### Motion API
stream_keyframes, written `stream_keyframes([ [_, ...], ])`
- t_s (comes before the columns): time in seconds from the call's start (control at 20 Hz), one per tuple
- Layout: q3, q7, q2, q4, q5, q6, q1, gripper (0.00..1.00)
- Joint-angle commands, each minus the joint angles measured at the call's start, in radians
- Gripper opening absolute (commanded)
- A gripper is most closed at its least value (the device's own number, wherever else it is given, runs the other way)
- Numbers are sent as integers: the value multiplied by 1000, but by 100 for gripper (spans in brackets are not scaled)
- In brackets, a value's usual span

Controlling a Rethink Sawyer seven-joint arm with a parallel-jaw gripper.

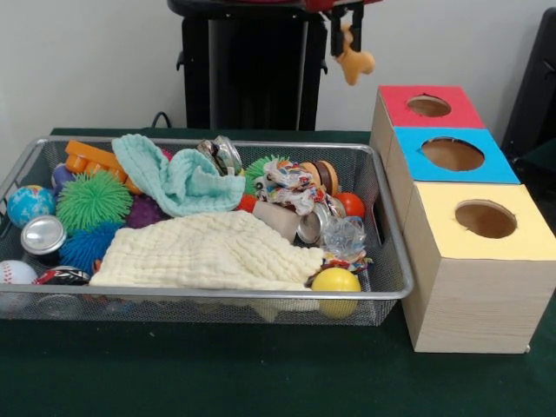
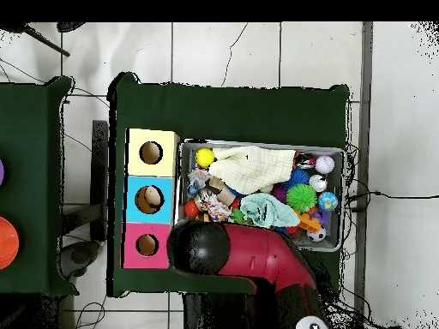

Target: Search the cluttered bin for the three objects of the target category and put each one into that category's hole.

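At the top of the front view my gripper [image 1: 346, 36] is shut on a tan bone-shaped toy [image 1: 356, 61], which hangs high in the air, left of and above the red-topped box [image 1: 452, 117]. In the overhead view the arm's black head [image 2: 200, 248] hides the gripper and the toy. Three wooden boxes stand in a row beside the bin, each with a round hole: red [image 2: 147, 245], blue [image 1: 452, 155] [image 2: 151, 199] and yellow [image 1: 485, 219] [image 2: 151, 152]. The wire mesh bin [image 1: 208, 296] [image 2: 344, 199] holds mixed clutter.
In the bin lie a cream cloth [image 1: 208, 252], a teal cloth [image 1: 178, 178], a green spiky ball [image 1: 93, 200], a blue spiky ball [image 1: 87, 245], a yellow ball [image 1: 335, 281], a crushed can [image 1: 42, 234], a baseball [image 1: 16, 273] and a crumpled colourful wrapper.
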Motion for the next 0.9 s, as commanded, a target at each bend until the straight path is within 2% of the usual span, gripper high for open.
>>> stream_keyframes([
  [0.05, -84, 334, -9, 133, 71, 19, 67, 0],
  [0.35, -107, 362, 7, 232, 93, -122, 122, 0],
  [0.7, -81, 369, 31, 356, 150, -304, 127, 0],
  [0.9, -69, 393, 54, 390, 173, -384, 137, 0],
])
